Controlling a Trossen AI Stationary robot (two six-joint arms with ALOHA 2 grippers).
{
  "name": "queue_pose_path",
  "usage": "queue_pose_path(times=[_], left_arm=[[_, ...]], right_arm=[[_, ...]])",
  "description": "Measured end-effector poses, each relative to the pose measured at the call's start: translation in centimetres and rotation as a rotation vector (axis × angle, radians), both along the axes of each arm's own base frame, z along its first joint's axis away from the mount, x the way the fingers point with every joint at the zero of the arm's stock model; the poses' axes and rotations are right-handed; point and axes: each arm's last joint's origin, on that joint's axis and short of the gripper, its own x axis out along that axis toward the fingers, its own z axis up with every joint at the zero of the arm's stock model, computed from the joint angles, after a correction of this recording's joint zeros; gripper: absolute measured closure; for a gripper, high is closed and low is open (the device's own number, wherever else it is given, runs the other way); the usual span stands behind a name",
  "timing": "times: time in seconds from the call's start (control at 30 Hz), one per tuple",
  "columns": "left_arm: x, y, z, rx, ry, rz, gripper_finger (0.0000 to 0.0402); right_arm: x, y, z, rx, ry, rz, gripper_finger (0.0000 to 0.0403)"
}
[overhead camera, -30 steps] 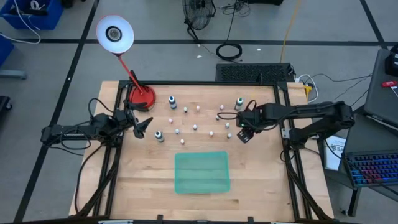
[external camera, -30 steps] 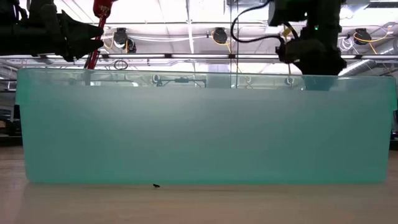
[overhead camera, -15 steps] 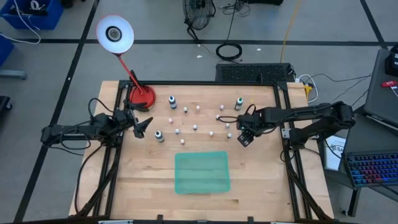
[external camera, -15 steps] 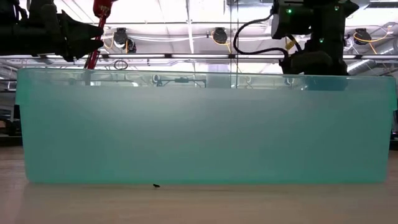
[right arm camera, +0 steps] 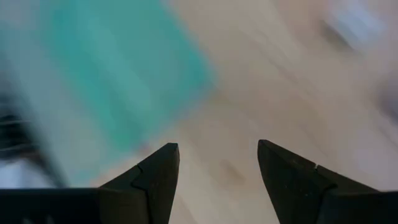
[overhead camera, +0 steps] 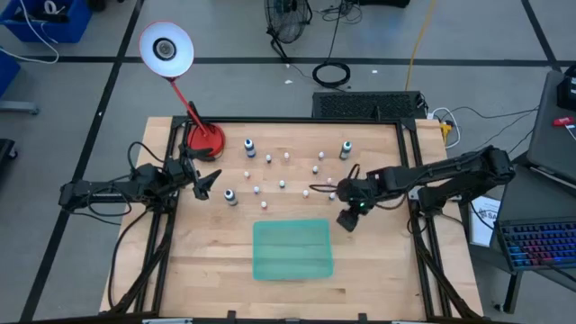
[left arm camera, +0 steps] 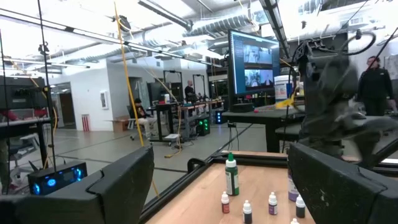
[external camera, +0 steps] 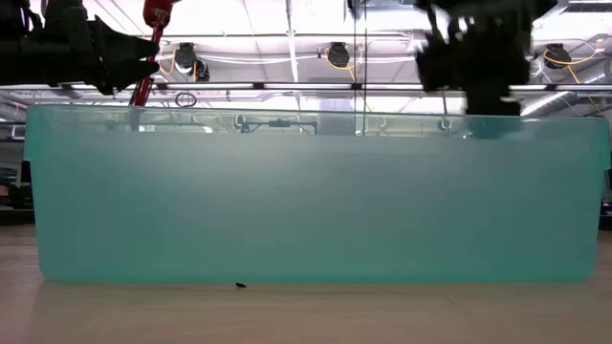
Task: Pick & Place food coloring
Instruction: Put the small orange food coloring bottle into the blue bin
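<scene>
A wooden worktop (overhead camera: 378, 270) carries a teal bin (overhead camera: 292, 249) near its front edge. Beyond the bin, food coloring bottles (overhead camera: 249, 147) stand scattered among small white-capped ones. The right tool (overhead camera: 346, 219) hovers just off the bin's right rear corner, fingers apart and empty; the left tool (overhead camera: 208, 183) waits near the red lamp base (overhead camera: 206, 139), also apart. Judging by this, no bottle is yet held; the next move calls for reaching a bottle.
</scene>
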Motion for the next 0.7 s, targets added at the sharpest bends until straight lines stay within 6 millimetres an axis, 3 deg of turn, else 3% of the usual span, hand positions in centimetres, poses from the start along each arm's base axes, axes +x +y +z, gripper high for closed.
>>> queue_pose_path(times=[0.13,0.23,0.37,0.5,0.6,0.7], left_arm=[[0.0,0.0,0.0,0.0,0.0,0.0,0.0036],[0.0,0.0,0.0,0.0,0.0,0.0,0.0036],[0.0,0.0,0.0,0.0,0.0,0.0,0.0036],[0.0,0.0,0.0,0.0,0.0,0.0,0.0036],[0.0,0.0,0.0,0.0,0.0,0.0,0.0036],[0.0,0.0,0.0,0.0,0.0,0.0,0.0036]], right_arm=[[2.4,0.4,2.1,-0.064,-0.365,0.101,0.0195],[3.3,-1.2,4.2,-0.123,-0.453,0.093,0.0195],[4.3,-4.9,7.8,-0.212,-0.364,0.084,0.0195],[6.1,-8.8,11.3,-0.409,-0.289,0.108,0.0195],[8.0,-11.9,12.0,-0.533,-0.192,0.141,0.0195],[9.6,-15.3,10.6,-0.529,-0.043,0.158,0.0195]])
